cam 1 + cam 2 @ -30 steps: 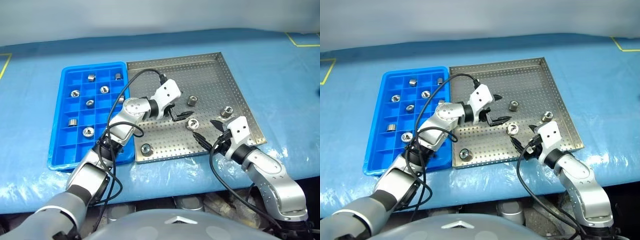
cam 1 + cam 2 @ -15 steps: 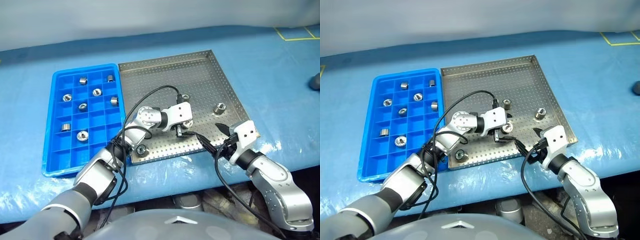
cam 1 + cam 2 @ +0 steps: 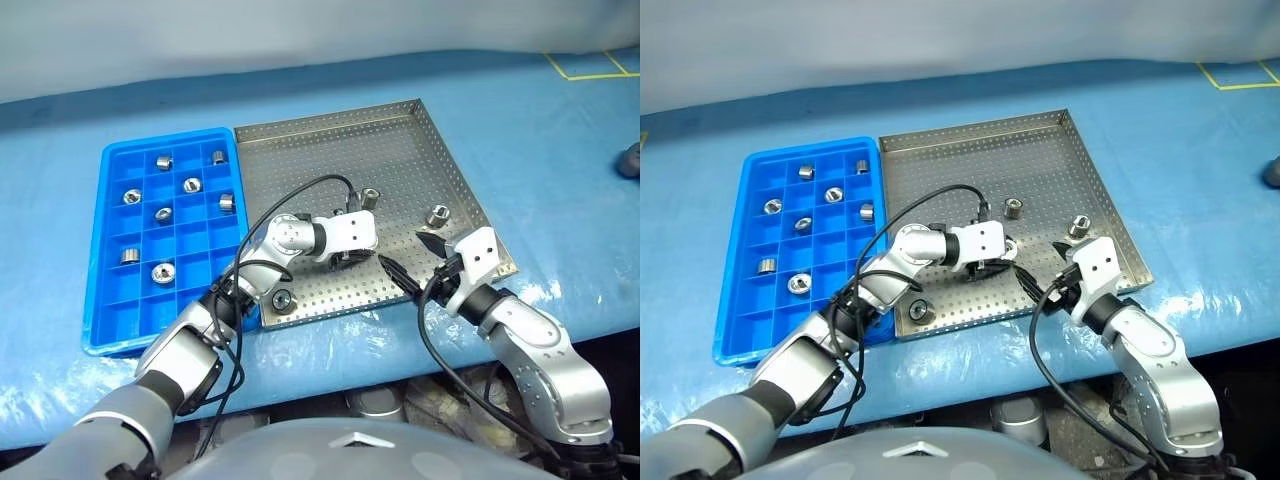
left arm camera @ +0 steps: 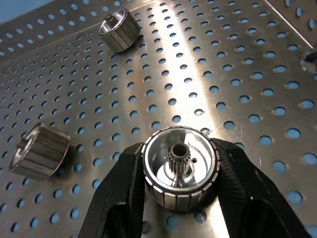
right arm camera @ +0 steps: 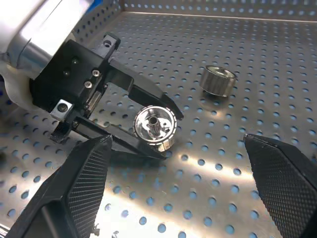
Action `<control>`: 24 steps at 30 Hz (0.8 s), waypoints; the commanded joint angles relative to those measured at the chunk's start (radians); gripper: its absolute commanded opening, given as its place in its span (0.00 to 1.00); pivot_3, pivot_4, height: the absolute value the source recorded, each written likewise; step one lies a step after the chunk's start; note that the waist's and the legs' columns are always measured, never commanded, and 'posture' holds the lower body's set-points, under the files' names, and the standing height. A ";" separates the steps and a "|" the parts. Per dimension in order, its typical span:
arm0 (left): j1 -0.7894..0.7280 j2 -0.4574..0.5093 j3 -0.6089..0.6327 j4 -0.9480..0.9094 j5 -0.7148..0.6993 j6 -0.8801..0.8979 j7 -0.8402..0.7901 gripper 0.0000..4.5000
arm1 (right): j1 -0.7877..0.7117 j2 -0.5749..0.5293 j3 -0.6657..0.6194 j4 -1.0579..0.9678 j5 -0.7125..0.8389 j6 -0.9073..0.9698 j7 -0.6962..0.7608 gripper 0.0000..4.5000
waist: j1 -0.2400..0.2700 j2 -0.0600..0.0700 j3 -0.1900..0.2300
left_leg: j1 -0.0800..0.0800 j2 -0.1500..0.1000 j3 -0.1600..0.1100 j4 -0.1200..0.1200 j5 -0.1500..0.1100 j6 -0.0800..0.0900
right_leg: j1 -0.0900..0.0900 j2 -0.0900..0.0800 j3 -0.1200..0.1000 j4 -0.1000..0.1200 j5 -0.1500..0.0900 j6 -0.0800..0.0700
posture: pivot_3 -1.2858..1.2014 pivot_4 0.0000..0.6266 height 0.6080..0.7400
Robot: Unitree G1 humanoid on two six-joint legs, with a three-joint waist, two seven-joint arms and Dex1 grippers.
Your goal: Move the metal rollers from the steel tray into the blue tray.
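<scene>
One roller (image 4: 181, 170) sits clamped in your left hand (image 3: 352, 257) on the steel tray (image 3: 420, 140); the blue tray (image 3: 110, 300) lies to its left. Your right hand (image 5: 188, 198) hangs open.

Head views look evenly bright to me, soft shadows, no blur. I get hard glare streaks on the perforated square steel tray (image 4: 233, 74) floor in both wrist views, top to bottom centre in the left, lower left to lower centre in the right. The shiny ribbed metal roller (image 4: 181, 168) reads sharp; the black textured right fingers (image 5: 74, 188) at the bottom corners are slightly soft.
</scene>
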State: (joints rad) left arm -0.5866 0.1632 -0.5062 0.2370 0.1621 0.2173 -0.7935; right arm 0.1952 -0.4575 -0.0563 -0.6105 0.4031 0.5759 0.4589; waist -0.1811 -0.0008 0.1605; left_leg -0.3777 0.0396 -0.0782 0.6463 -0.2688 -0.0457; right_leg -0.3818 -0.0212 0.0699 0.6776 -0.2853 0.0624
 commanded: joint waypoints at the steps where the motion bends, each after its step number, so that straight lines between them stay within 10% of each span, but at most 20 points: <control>1: 0.019 0.001 0.136 -0.217 -0.076 0.120 0.051 0.38 | -0.052 -0.001 0.049 -0.031 0.008 0.002 0.019 1.00 | 0.007 0.000 0.000 | 0.000 0.000 0.000 0.000 0.000 0.000 | 0.000 0.000 0.000 0.000 0.000 0.000 | 0.44 0.24 1.00; 12: 0.264 0.109 0.449 -0.794 -0.029 0.543 0.332 0.38 | -0.307 -0.016 0.258 0.061 0.021 0.011 0.192 1.00 | 0.063 0.000 0.000 | 0.001 0.001 -0.002 0.000 0.000 0.000 | 0.000 0.001 -0.002 0.001 0.001 -0.001 | 0.51 0.24 1.00; 24: 0.656 0.002 0.598 -1.199 0.006 0.827 0.569 0.38 | -0.584 0.093 0.473 0.285 -0.022 -0.085 0.406 1.00 | 0.186 -0.001 0.001 | 0.000 0.000 -0.004 0.000 0.001 -0.002 | 0.001 -0.002 -0.005 0.001 0.001 -0.001 | 0.60 0.24 1.00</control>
State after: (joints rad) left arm 0.0493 0.1724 0.0833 -0.8963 0.1556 1.0458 -0.2548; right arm -0.3678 -0.3747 0.4000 -0.3224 0.3877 0.5257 0.8336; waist 0.0052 -0.0020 0.1613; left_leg -0.3773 0.0399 -0.0820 0.6461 -0.2678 -0.0475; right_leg -0.3811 -0.0231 0.0644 0.6783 -0.2845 0.0613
